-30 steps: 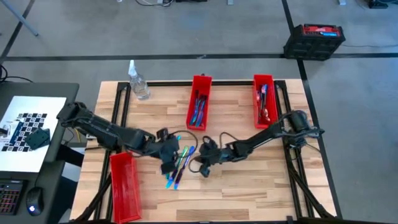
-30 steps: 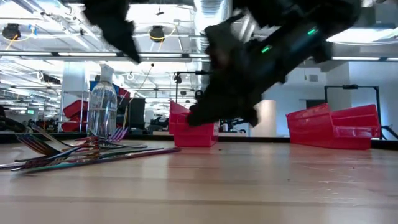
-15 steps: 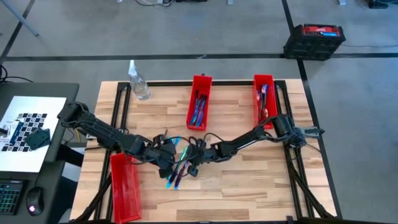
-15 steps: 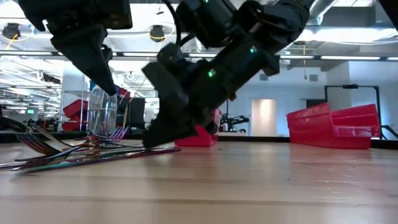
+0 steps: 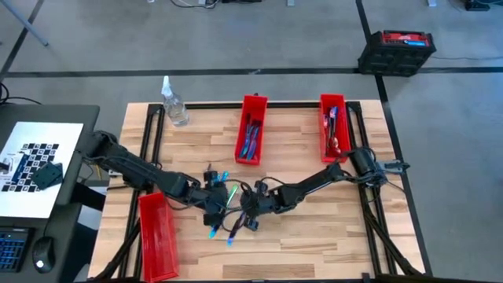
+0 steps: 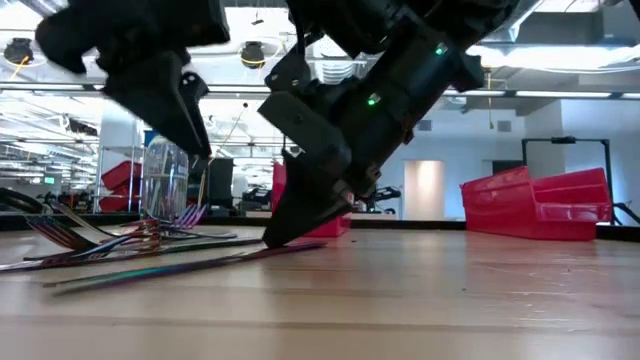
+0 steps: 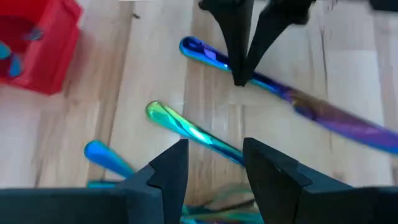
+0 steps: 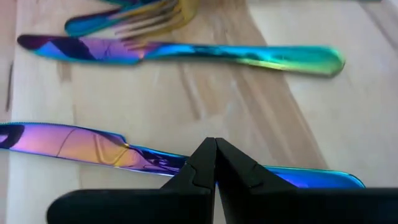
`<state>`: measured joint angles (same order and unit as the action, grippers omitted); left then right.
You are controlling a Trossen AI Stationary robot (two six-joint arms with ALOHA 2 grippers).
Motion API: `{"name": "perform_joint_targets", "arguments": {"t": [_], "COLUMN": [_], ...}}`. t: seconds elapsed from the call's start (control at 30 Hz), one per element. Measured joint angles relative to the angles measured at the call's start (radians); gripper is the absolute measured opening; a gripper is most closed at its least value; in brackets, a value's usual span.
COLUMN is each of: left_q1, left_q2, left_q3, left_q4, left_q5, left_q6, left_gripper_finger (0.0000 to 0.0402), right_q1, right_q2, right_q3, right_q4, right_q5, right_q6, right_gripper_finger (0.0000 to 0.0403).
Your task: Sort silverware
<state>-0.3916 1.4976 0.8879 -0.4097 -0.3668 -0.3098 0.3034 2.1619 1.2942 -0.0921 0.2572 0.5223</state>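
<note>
Right gripper point(image 8: 214, 163), fingers pinched together on the knife point(image 8: 74, 144) at lower frame, may just skid it; left gripper point(image 7: 214, 163) hangs apart.

The right gripper point(image 6: 285, 232) was pressed down onto the table point(image 6: 400, 300), beside the silverware point(image 6: 120, 245).
</note>
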Motion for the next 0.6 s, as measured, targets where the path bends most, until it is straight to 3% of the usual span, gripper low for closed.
{"name": "perform_joint_targets", "arguments": {"t": [0.33, 0.6], "left_q1": [0.001, 0.009], "left_q2": [0.243, 0.289], "left_q3": [0.001, 0.047], "left_q4": [0.282, 0.367], "left_q5": [0.039, 0.052], "left_q6": [0.157, 0.303], "left_gripper_finger": [0.0141, 0.0141], "right_q1": [0.059, 0.118], "right_q2": [-0.104, -0.246], "right_q3": [-0.010, -0.010], "right_q4": [-0.289, -0.371], "right_q5": [0.105, 0.137], "right_q6": [0.092, 0.274], "right_gripper_finger": [0.0000, 0.0000]}}
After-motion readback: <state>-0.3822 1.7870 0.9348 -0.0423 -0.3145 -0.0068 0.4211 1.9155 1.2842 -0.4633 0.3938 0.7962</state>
